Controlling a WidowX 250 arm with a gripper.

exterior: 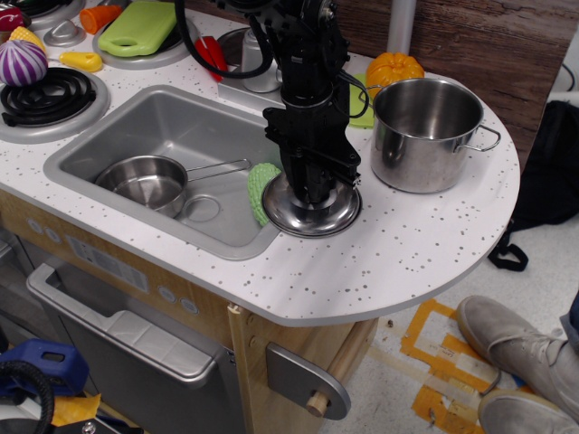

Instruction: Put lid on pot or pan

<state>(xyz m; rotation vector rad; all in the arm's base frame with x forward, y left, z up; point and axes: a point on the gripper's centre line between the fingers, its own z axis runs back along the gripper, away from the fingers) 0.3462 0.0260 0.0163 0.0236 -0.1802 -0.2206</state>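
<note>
The round shiny steel lid point(308, 220) lies on the speckled counter at the sink's right front corner, rim down. My gripper point(314, 197) stands straight down over its centre. The fingers are drawn in around the knob, which they hide. The lid still rests on the counter. The tall steel pot point(425, 145) with loop side handles stands open and empty to the right of the lid, a short gap away.
A grey sink point(163, 136) on the left holds a small steel saucepan point(143, 181) with a wire handle. A green scrubber point(261, 185) leans at the sink edge by the lid. An orange pumpkin point(393, 68) sits behind the pot. The counter's rounded edge point(470, 244) is near on the right.
</note>
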